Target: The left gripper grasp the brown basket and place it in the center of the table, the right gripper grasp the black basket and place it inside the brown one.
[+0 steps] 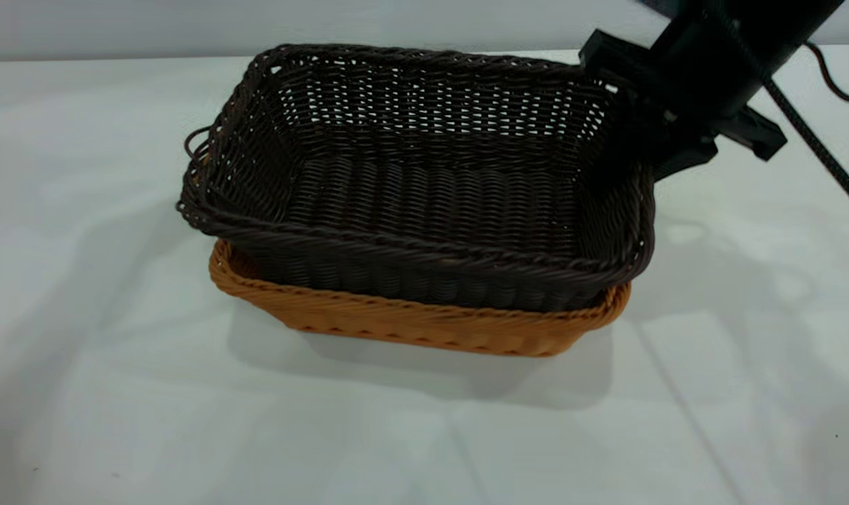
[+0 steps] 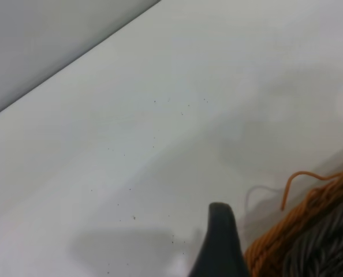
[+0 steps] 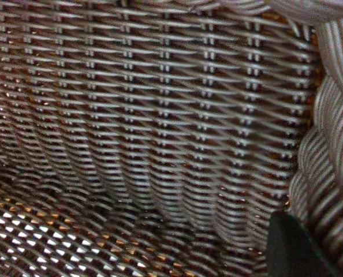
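Observation:
The black basket point(image 1: 424, 182) sits nested in the brown basket point(image 1: 424, 326) at the middle of the table point(image 1: 116, 393), its rim standing above the brown rim. My right gripper point(image 1: 631, 137) is at the black basket's right end wall, shut on that wall just below the rim. In the right wrist view one dark finger point(image 3: 293, 248) lies inside against the weave of the black basket point(image 3: 160, 115). My left gripper point(image 2: 220, 245) is out of the exterior view; its wrist view shows its dark tip high over the table beside the brown basket's braided rim point(image 2: 275, 245) and loop handle.
The right arm point(image 1: 725, 49) and its cable point(image 1: 817, 147) reach in from the back right. White tabletop lies in front of and to the left of the baskets. The table's far edge meets a grey wall.

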Controlling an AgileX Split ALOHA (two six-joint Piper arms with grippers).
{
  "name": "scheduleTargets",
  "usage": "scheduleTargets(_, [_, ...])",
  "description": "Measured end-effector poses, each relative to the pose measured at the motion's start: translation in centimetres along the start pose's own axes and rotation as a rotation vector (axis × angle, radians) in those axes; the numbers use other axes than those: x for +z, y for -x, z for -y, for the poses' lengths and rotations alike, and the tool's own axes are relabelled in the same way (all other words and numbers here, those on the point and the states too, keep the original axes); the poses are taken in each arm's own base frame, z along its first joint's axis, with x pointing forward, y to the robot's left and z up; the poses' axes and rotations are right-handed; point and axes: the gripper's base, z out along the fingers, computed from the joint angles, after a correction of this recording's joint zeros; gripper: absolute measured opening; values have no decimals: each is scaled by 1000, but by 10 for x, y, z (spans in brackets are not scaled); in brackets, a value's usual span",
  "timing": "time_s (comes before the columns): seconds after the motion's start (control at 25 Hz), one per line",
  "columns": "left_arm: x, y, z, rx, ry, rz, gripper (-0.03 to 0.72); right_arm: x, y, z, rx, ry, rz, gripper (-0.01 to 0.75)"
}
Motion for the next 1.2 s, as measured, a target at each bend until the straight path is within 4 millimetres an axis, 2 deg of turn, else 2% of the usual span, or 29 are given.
scheduleTargets(0.16, [0,0,0,0,-1,-1,519,0,1,1,5,-4,6,89])
scheduleTargets(0.28, [0,0,0,0,-1,-1,519,0,1,0,2,0,9,139])
scheduleTargets(0.4, [0,0,0,1,-1,-1,519,-1,3,-2,1,10,13,246])
scheduleTargets(0.6, [0,0,0,1,-1,-1,519,-1,3,-2,-14,11,15,469])
scheduleTargets(0.72, [-6,4,1,8,5,13,519,-9,4,-2,-76,-6,30,562])
scheduleTargets(0.84, [-26,15,5,41,29,49,519,-36,7,-6,-126,-20,97,598])
scheduleTargets(1.0, [-74,37,16,128,86,121,519,-102,6,-17,-198,-24,255,593])
scheduleTargets(1.12, [-117,52,29,173,128,193,519,-160,-10,-34,-268,-17,381,587])
scheduleTargets(1.2, [-142,58,38,172,149,233,519,-196,-31,-50,-339,-12,453,585])
